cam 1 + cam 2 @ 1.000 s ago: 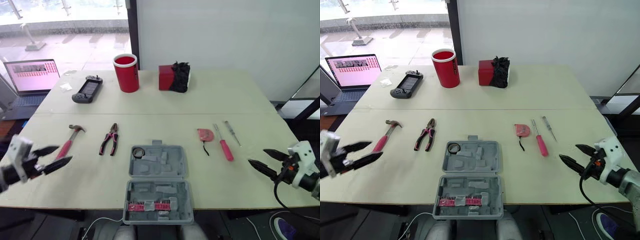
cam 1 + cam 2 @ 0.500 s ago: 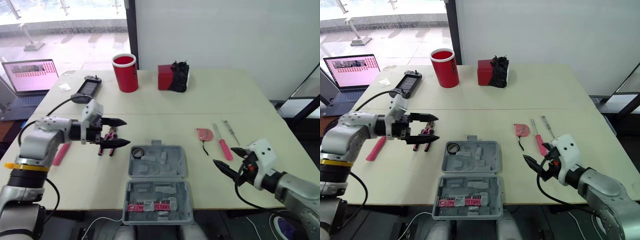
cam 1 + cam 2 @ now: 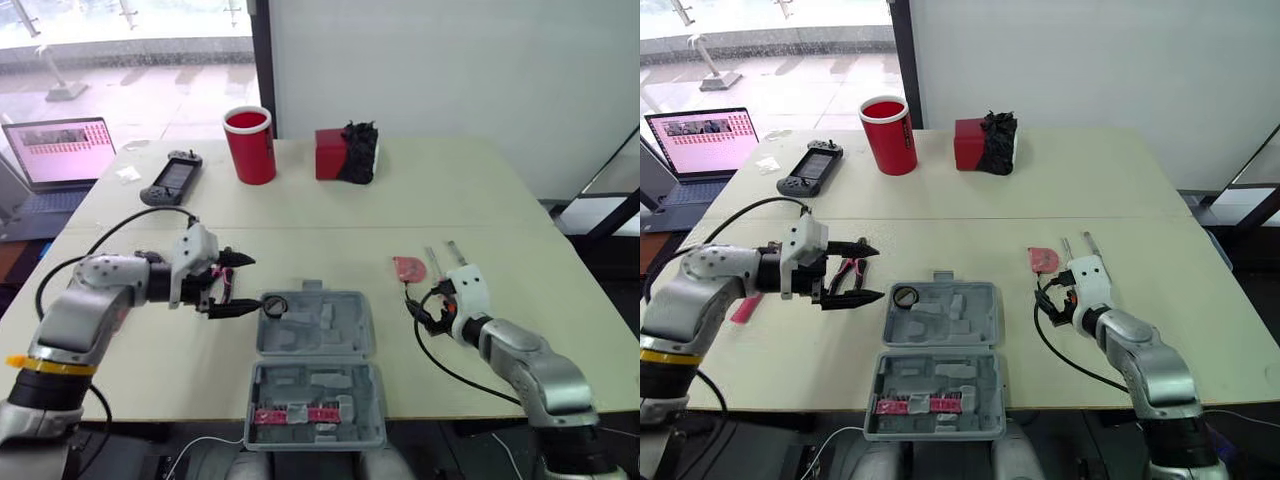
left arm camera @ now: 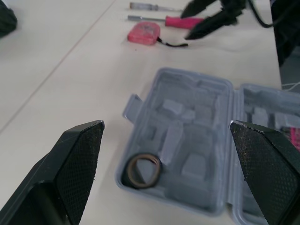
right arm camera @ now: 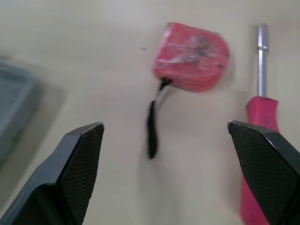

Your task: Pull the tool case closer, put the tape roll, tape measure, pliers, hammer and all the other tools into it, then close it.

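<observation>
The grey tool case lies open at the table's near edge, with the tape roll in its far left pocket. My left gripper hangs open just left of the case, in front of the pliers. The hammer's pink handle shows beside that arm. My right gripper is open right of the case, close to the strap of the red tape measure. A pink screwdriver and a thin screwdriver lie beyond it.
At the back of the table stand a red cup, a red box with a black bundle and a game controller. A laptop sits off the far left. The case lid lies flat toward me and holds a pink strip.
Both arms have swung in from the table's sides. The left gripper now sits beside the case near the pliers; the right gripper has come up to the tape measure. Both stay open.
</observation>
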`<action>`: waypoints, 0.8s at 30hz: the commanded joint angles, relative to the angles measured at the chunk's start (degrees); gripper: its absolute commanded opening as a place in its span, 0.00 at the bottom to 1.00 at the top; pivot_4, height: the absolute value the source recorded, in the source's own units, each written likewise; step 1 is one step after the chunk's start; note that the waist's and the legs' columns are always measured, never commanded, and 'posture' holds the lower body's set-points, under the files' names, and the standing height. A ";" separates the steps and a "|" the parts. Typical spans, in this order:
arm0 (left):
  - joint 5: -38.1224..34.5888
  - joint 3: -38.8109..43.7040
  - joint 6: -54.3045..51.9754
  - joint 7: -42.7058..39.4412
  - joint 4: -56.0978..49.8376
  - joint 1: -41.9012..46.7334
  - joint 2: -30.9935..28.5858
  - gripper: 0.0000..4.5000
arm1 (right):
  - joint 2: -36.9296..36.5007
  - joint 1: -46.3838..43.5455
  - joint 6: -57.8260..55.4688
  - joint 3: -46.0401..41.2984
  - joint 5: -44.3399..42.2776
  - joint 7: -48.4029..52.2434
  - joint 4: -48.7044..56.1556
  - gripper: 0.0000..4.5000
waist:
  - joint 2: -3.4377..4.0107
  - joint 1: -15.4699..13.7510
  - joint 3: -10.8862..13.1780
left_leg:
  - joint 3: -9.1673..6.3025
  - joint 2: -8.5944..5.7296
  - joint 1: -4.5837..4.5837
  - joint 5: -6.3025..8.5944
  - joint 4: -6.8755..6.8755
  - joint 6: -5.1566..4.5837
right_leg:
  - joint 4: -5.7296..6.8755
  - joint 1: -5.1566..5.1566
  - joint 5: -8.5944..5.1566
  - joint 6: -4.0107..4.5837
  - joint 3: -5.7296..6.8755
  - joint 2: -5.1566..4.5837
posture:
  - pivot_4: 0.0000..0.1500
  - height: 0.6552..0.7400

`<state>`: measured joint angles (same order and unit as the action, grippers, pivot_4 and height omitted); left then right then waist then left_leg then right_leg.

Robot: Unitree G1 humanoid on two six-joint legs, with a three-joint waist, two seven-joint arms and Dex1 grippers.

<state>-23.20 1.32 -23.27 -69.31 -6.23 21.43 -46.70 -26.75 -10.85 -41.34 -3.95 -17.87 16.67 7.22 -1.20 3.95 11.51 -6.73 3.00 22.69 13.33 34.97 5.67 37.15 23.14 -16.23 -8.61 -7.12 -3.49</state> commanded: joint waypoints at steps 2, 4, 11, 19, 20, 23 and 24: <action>-1.49 3.75 -0.74 2.76 -5.11 -1.85 -1.20 1.00 | 2.79 -3.29 3.96 -0.17 1.57 -0.29 -4.60 1.00 | 0.01 -0.05 0.01 | -0.01 -0.01 0.05 0.00 0.02 0.00 | -0.01 0.00 0.00 -0.01 0.00 -0.01 | 1.00 1.00; -2.15 4.48 -1.17 3.27 -6.68 -3.37 -1.32 1.00 | 3.71 -4.48 4.93 0.88 2.13 0.52 -6.44 1.00 | 0.02 0.00 0.01 | -0.01 -0.01 0.10 0.00 0.09 0.00 | -0.05 0.00 0.00 0.00 0.00 -0.01 | 1.00 1.00; -2.84 5.50 -1.43 4.33 -7.97 -4.84 -1.33 1.00 | 6.93 -6.60 6.26 1.80 4.25 -0.55 -11.28 0.94 | 0.01 0.04 0.01 | -0.01 -0.01 0.05 0.00 0.10 0.00 | -0.01 0.00 -0.04 0.11 0.00 0.00 | 1.00 1.00; -2.62 4.11 -0.54 5.62 -5.96 -3.12 0.47 1.00 | 9.94 -7.86 8.41 -0.49 4.77 -2.32 -15.62 0.60 | 0.01 0.20 0.00 | -0.01 -0.01 -0.01 0.00 0.10 0.00 | 0.00 -0.02 0.01 0.08 0.00 0.01 | 1.00 1.00; -2.66 3.85 -0.55 5.79 -6.06 -3.06 0.76 1.00 | 10.14 -7.96 8.65 -0.69 4.85 -2.39 -15.94 0.60 | 0.01 0.18 0.01 | -0.01 -0.01 -0.01 0.00 0.11 0.00 | 0.00 -0.03 0.01 0.09 0.00 0.01 | 1.00 1.00; -2.60 2.99 -0.55 6.23 -6.30 -2.80 1.65 1.00 | 10.53 -8.47 9.40 -0.78 5.17 -2.35 -16.95 0.60 | 0.00 0.16 0.00 | -0.01 -0.01 -0.01 0.00 0.12 0.00 | -0.01 -0.06 0.01 0.08 0.00 0.00 | 1.00 1.00; -2.50 2.77 -0.54 6.29 -6.31 -2.71 1.80 1.00 | 10.65 -8.62 9.56 -0.73 5.27 -2.35 -17.18 0.60 | 0.01 0.16 0.00 | -0.01 -0.01 -0.02 -0.01 0.12 0.00 | -0.01 -0.06 0.01 0.08 0.00 0.01 | 1.00 1.00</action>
<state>-25.55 4.18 -24.41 -63.41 -11.61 17.81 -44.77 -16.70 -19.12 -31.89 -4.53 -12.81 14.43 -9.01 -1.19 4.10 11.52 -6.74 3.00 22.67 13.32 35.08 5.67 37.14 23.08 -16.22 -8.53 -7.12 -3.48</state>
